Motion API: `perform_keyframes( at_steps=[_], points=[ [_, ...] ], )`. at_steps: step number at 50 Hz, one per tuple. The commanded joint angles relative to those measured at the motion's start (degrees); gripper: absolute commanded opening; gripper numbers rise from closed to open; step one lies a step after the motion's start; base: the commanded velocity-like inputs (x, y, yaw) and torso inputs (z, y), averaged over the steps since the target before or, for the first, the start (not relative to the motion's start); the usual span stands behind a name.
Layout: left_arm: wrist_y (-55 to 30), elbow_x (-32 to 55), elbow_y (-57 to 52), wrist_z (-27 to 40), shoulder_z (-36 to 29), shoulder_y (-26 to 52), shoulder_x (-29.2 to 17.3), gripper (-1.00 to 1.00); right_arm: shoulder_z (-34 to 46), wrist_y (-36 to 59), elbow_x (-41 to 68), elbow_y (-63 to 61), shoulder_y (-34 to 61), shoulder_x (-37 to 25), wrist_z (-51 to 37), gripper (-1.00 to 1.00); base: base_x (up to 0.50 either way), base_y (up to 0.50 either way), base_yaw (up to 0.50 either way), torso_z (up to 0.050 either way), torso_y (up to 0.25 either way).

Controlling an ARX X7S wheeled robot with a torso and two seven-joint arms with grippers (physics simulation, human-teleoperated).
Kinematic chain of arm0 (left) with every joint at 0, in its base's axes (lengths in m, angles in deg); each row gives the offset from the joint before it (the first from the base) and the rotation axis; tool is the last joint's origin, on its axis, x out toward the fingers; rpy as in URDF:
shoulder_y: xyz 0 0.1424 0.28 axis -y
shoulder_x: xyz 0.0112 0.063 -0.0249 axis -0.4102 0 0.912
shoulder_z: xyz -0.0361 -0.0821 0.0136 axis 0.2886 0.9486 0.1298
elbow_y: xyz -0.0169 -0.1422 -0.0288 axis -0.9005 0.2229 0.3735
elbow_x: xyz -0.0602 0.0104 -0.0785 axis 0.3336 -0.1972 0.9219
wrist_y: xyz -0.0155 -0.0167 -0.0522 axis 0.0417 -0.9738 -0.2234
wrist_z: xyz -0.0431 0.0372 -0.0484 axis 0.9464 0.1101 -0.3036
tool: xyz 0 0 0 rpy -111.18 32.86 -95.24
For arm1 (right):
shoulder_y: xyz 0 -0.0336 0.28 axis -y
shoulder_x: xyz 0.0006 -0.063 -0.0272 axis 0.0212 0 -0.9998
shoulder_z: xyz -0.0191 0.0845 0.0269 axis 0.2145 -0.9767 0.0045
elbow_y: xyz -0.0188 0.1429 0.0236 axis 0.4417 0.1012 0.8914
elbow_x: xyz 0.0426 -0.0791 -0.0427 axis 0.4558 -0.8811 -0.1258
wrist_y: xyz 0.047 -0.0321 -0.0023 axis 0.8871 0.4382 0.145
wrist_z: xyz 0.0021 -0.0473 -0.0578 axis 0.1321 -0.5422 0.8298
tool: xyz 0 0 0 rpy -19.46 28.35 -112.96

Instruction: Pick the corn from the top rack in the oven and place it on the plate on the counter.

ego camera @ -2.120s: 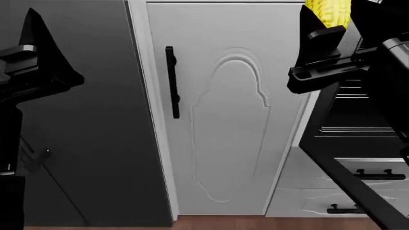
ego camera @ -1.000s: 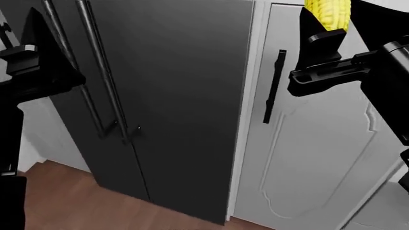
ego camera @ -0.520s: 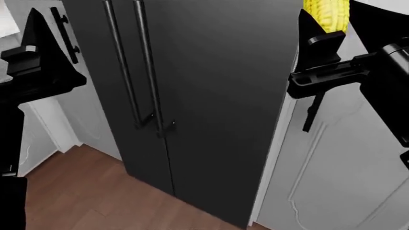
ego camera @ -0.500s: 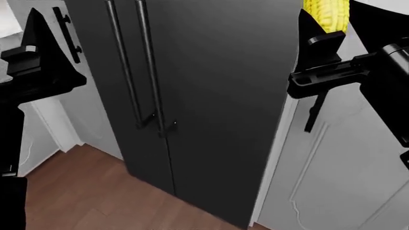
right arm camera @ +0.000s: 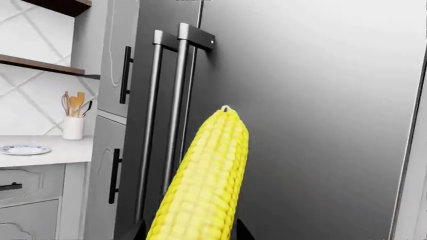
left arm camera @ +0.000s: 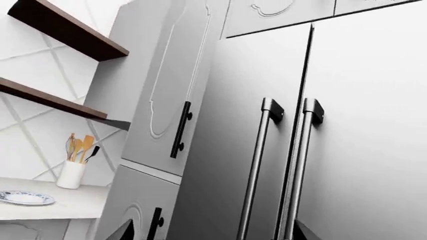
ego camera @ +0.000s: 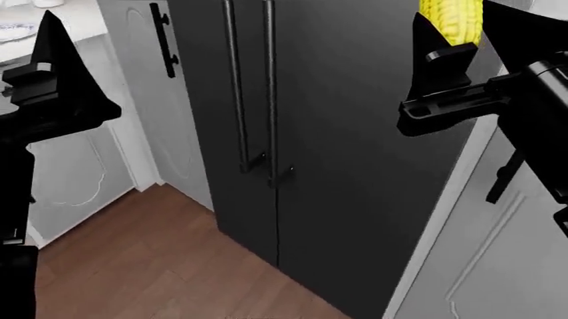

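Note:
My right gripper [ego camera: 470, 30] is shut on the bright yellow corn [ego camera: 451, 18] and holds it upright in the air in front of the black fridge. In the right wrist view the corn [right arm camera: 205, 180] sticks out from between the jaws. My left gripper [left arm camera: 213, 236] is open and empty, and one of its fingers [ego camera: 55, 73] shows at the left of the head view. The white, blue-rimmed plate [left arm camera: 27, 198] lies on the white counter [left arm camera: 73, 206]; it also shows in the right wrist view [right arm camera: 25, 149] and at the head view's top left corner [ego camera: 12, 29]. The oven and rack are out of view.
The tall black two-door fridge [ego camera: 320, 133] with long bar handles fills the middle. A grey-white cabinet [ego camera: 133, 100] with a black handle stands between the fridge and the counter. A white utensil holder [right arm camera: 73, 127] stands on the counter. Dark wall shelves [left arm camera: 60, 30] hang above it. The floor [ego camera: 142, 266] is wood.
The head view has swung left: the fridge has slid to the right, and the counter with the plate has come into view at top left. Both grippers keep their pose, corn still held.

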State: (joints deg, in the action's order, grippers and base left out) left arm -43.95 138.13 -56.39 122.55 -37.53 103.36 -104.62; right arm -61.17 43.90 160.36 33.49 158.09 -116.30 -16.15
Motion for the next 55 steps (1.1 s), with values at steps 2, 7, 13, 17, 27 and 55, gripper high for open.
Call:
perform_keyframes(
  at_steps=[2,7,13,17,27,55],
  points=[
    [0.41,0.00,-0.13,0.13,-0.20,-0.31,-0.20,1.00,-0.07,-0.04,-0.64,-0.17,0.23,-0.36,0.51,-1.00,0.00,0.00,0.50,0.000,0.000],
    [0.63,-0.29,-0.10,0.05,-0.40,-0.49,-0.12,1.00,-0.03,-0.23,-0.74,-0.32,0.07,-0.47,0.66,-1.00,0.00,0.00,0.50,0.000,0.002],
    [0.82,-0.43,-0.12,0.05,-0.68,-0.54,-0.08,1.00,-0.14,-0.40,-1.13,-0.44,-0.25,-0.59,1.13,-1.00,0.00,0.00,0.50,0.000,0.000],
    [0.93,-0.38,-0.13,0.12,-0.73,-0.59,-0.17,1.00,-0.10,-0.53,-1.20,-0.51,-0.36,-0.73,1.18,-1.00,0.00,0.00,0.50,0.000,0.000],
    [1.08,0.29,-0.19,0.59,-0.72,-0.31,-0.64,1.00,0.28,-0.85,-1.23,-0.56,-0.24,-0.86,1.27,-1.00,0.00,0.00,0.50,0.000,0.001],
    [1.78,0.04,-0.03,0.74,-1.54,-0.28,-0.97,1.00,1.04,-1.73,-1.35,-0.73,-0.24,-1.46,1.53,-1.00,0.00,0.00,0.50,0.000,0.001]
  ],
)
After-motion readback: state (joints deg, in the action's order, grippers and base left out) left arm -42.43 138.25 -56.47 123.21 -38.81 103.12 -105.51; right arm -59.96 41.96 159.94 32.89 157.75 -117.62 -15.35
